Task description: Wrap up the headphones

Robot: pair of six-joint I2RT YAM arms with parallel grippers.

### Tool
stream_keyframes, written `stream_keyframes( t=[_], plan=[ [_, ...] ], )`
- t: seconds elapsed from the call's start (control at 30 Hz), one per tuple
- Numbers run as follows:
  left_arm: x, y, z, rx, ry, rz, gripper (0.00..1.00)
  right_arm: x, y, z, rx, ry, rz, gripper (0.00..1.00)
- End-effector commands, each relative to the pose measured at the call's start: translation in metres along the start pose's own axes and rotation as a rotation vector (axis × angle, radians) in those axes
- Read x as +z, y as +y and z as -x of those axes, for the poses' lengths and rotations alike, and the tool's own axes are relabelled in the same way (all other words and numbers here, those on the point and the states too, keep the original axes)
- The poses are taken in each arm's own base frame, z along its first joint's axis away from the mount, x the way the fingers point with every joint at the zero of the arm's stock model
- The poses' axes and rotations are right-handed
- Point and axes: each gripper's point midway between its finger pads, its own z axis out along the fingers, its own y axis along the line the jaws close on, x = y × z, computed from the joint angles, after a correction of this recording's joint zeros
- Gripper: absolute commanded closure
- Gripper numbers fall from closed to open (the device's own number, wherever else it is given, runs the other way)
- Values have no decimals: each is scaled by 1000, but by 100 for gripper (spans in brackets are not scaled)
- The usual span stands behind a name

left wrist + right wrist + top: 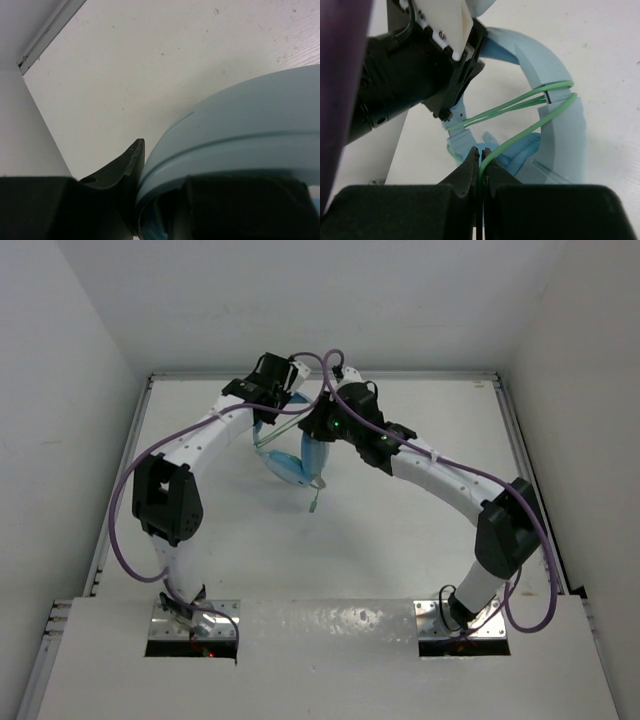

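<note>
The light blue headphones [291,467] are held up off the table between both arms. My left gripper [268,412] is shut on their curved blue body, which fills the left wrist view [240,135], with one black finger [125,162] pressed against its left side. My right gripper [310,430] is shut on the thin pale green cable [520,137] right at its fingertips [470,159]. Two or three turns of cable run across the headband [555,115]. A loose cable end [313,502] hangs below the headphones.
The white table [400,530] is walled in white, with a raised rail [520,460] along its right side and back. Thick purple arm cables [125,490] loop beside each arm. My left gripper's body [410,75] sits close above my right fingers.
</note>
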Motion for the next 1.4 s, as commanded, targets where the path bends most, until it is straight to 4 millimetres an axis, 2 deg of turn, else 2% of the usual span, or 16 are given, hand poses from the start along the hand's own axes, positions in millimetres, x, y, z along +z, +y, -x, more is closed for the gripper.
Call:
stream_keyframes(
  t=[0.0, 0.1, 0.13, 0.17, 0.33, 0.5, 0.57, 0.63, 0.73, 0.87, 0.93, 0.97, 1.0, 1.1, 1.27, 1.37],
  plan=[
    [8, 21, 24, -130, -86, 162, 100, -43, 107, 39, -42, -126, 300, 100],
    [13, 17, 20, -128, -77, 146, 100, -63, 109, 66, -23, -260, 292, 100],
    [14, 13, 21, -135, -77, 125, 100, -62, 101, 63, -1, -271, 280, 100],
    [14, 7, 27, -161, -92, 85, 100, -65, 106, 74, 27, -331, 305, 100],
    [17, -4, 44, -268, -128, 26, 100, -58, 121, 79, 221, -405, 409, 90],
    [17, -7, 56, -365, -158, -49, 100, -22, 121, 54, 174, -386, 299, 87],
    [13, -6, 59, -426, -171, -129, 100, -10, 102, 39, 134, -354, 215, 88],
    [8, -2, 62, -483, -187, -183, 100, -4, 79, 29, 117, -362, 136, 99],
    [-2, 8, 65, -568, -215, -287, 100, 0, 62, 17, 70, -351, 83, 100],
    [-13, 11, 70, -605, -238, -325, 100, 11, 61, 0, 31, -298, 102, 100],
    [-18, 11, 73, -642, -245, -352, 100, 18, 72, -6, 1, -260, 139, 100],
    [-20, 10, 75, -652, -254, -375, 100, 26, 78, -22, -33, -207, 172, 100],
    [-21, 10, 77, -674, -256, -383, 100, 29, 87, -23, -54, -197, 202, 100],
    [-25, 16, 81, -728, -277, -398, 100, 40, 96, -56, -145, -106, 265, 100],
    [-32, 30, 82, -799, -301, -457, 100, 46, 80, -85, -191, -47, 274, 100],
    [-35, 25, 75, -801, -282, -497, 100, 48, 55, -97, -224, -53, 205, 100]
  ],
)
